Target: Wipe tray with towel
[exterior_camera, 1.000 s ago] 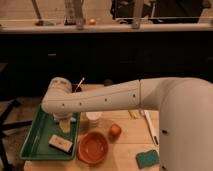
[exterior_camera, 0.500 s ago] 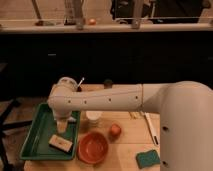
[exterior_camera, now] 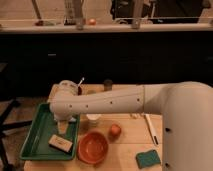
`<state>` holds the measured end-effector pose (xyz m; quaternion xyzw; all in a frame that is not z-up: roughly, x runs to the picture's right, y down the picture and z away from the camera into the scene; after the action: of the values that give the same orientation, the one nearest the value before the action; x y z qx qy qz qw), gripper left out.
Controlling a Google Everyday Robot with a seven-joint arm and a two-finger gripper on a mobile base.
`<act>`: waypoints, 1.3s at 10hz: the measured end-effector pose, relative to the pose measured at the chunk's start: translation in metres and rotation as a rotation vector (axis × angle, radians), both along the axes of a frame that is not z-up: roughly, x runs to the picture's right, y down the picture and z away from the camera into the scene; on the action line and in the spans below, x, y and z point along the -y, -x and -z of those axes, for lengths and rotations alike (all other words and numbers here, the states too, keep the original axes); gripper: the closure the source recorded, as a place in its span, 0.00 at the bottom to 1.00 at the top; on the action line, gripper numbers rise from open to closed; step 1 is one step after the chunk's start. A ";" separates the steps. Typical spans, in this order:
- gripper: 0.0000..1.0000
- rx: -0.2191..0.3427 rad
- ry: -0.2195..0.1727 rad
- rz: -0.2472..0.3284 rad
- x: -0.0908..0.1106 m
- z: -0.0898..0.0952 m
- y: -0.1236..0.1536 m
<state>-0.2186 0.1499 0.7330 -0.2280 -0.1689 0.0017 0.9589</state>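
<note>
While the tray (exterior_camera: pixel 36 139) runs lengthwise front-to-back, the gripper (exterior_camera: pixel 62 126) hangs over it, its grip unclear.

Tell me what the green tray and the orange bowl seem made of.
Green tray: probably plastic, one even colour, moulded raised rim. Orange bowl: likely plastic too, smooth and evenly coloured; ceramic is possible. The gripper hangs over the tray, above the tan block.

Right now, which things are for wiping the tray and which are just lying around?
For the job: green tray, towel, gripper low over the tray.
Just lying about: tan block in the tray, orange bowl, white cup, reddish fruit, teal sponge.
</note>
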 end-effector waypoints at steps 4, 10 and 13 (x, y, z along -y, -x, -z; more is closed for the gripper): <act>0.20 -0.022 -0.018 -0.107 -0.003 -0.018 -0.008; 0.20 0.009 0.037 -0.092 -0.007 -0.061 0.027; 0.20 0.007 0.094 -0.077 -0.022 -0.088 0.039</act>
<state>-0.2576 0.1714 0.8212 -0.2664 -0.1803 0.0456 0.9458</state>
